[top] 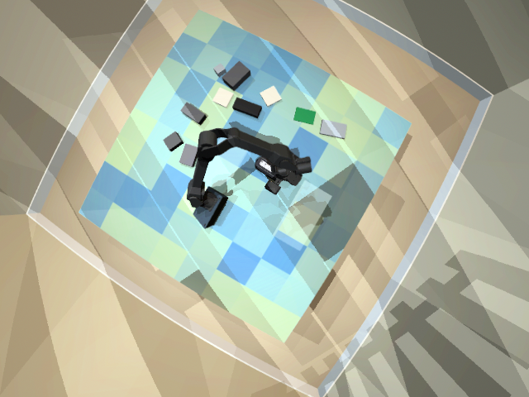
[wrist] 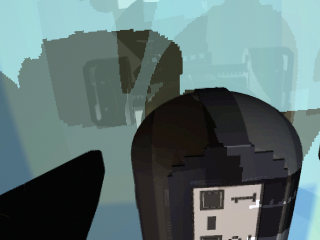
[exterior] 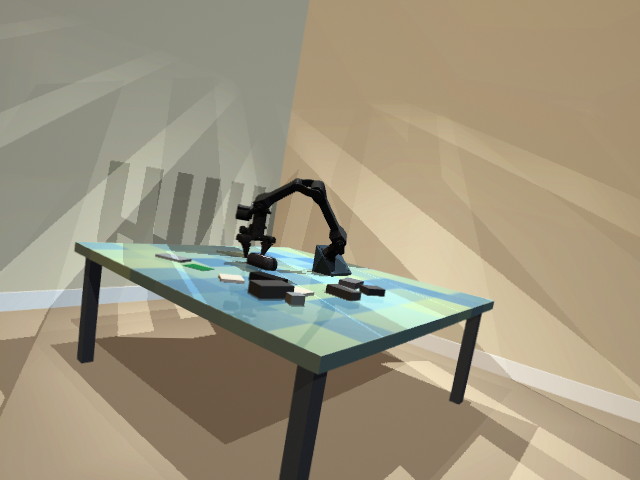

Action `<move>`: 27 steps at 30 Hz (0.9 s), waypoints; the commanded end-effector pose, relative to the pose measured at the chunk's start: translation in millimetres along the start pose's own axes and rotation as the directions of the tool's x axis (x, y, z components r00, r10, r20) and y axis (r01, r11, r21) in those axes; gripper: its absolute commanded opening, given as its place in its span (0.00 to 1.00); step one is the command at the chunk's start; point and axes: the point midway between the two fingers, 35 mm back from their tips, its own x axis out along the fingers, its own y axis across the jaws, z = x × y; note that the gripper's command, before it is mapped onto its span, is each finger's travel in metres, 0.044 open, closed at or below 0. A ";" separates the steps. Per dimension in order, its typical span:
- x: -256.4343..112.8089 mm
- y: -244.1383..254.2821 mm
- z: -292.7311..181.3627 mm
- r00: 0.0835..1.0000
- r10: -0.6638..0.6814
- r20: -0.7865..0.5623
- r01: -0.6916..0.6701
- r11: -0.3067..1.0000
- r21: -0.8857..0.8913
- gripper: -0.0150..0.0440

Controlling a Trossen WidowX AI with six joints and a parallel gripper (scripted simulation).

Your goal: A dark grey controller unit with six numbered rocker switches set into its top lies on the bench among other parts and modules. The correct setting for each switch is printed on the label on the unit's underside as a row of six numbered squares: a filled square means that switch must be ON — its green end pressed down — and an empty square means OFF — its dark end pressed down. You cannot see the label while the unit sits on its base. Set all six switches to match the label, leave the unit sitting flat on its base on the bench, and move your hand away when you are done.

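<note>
The dark grey controller unit (top: 264,164) (exterior: 262,261) (wrist: 250,117) lies on the bench with its underside up, beneath the arm's hand. Its pale label (wrist: 237,215) shows in the wrist view, where square 1 is filled; a second square is cut off by the lower edge, and the other squares are out of view. The rocker switches are hidden underneath. My gripper (exterior: 256,252) (wrist: 212,154) is open and empty, just above the unit. In the wrist view one finger is left of the unit and only a sliver of the other shows at the right edge.
A black block (top: 246,107), a dark box (top: 236,74) (exterior: 271,289), a small grey cube (top: 219,69) (exterior: 295,298), two cream tiles, a green plate (top: 304,115) (exterior: 198,267) and a grey plate (top: 333,129) (exterior: 173,257) lie apart from the unit. Several grey parts lie near the arm.
</note>
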 end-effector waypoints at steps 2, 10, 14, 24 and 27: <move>5.8 -1.5 -0.9 1.000 -0.002 -0.008 0.002 1.000 0.008 0.91; 5.8 -1.5 -0.9 1.000 -0.002 -0.008 0.002 1.000 0.008 0.81; 5.8 -1.5 -0.9 1.000 -0.002 -0.008 0.002 1.000 0.008 0.81; 2.4 -1.5 -1.7 1.000 -0.002 -0.008 0.002 1.000 0.008 0.82; 0.2 -1.5 -2.3 1.000 -0.002 -0.008 0.002 1.000 0.008 0.82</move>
